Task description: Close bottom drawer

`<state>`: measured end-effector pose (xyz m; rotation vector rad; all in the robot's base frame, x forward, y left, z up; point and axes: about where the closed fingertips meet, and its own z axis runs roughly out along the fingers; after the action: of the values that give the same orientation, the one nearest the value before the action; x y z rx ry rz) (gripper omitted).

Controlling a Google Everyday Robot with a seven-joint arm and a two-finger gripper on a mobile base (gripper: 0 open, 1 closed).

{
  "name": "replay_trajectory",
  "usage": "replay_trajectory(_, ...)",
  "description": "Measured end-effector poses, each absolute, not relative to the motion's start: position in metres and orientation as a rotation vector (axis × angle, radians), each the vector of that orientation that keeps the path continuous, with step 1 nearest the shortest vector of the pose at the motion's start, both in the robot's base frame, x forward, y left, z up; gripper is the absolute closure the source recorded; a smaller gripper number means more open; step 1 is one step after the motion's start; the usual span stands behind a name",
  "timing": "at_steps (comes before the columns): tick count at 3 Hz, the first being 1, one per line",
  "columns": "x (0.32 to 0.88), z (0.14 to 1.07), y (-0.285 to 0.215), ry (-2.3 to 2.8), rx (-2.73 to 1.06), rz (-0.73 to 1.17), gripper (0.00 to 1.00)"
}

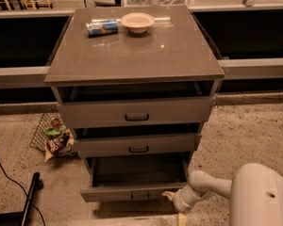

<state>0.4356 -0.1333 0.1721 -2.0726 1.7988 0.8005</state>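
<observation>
A grey bench (146, 55) with three drawers stands on a speckled floor (247, 135), and all three drawers are pulled out by different amounts. The top drawer (179, 111) is out a little, showing a dark gap under the benchtop. The middle drawer (99, 147) is also slightly out. The bottom drawer (108, 193) is drawn out the farthest, so its bare inside is in plain sight, and its flat front with a small dark handle sits nearest the camera, low in the view. The tool (175, 205) is down by the floor at the right end of that drawer's front, just beside its corner. Whether it touches the front cannot be told, but the tool is apart. A pale arm (212, 185) runs from it to the right, to a rounded white body (264, 197) in the lower right corner. On the benchtop, toward the back, a shallow pale bowl (137, 21) stands beside a can (102, 28) lying on its side to the left. On the floor left of the bench lies a wire basket (41, 132) with crumpled packets (58, 142) in it. A black cable (4, 173) trails across the lower left, near a dark bar (30, 197).
</observation>
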Motion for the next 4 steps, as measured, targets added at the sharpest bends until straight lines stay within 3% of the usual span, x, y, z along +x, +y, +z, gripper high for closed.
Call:
replay_trajectory(1,0.437,0.169,-0.133,1.789,-2.077,0.820,0.00)
replay_trajectory(2,0.449,0.166,-0.137,1.782,-2.091,0.782,0.19)
replay_trajectory(3,0.476,0.159,-0.143,1.830,-2.096,0.685,0.50)
replay_trajectory(4,0.501,0.155,-0.150,1.861,-2.068,0.617,0.73)
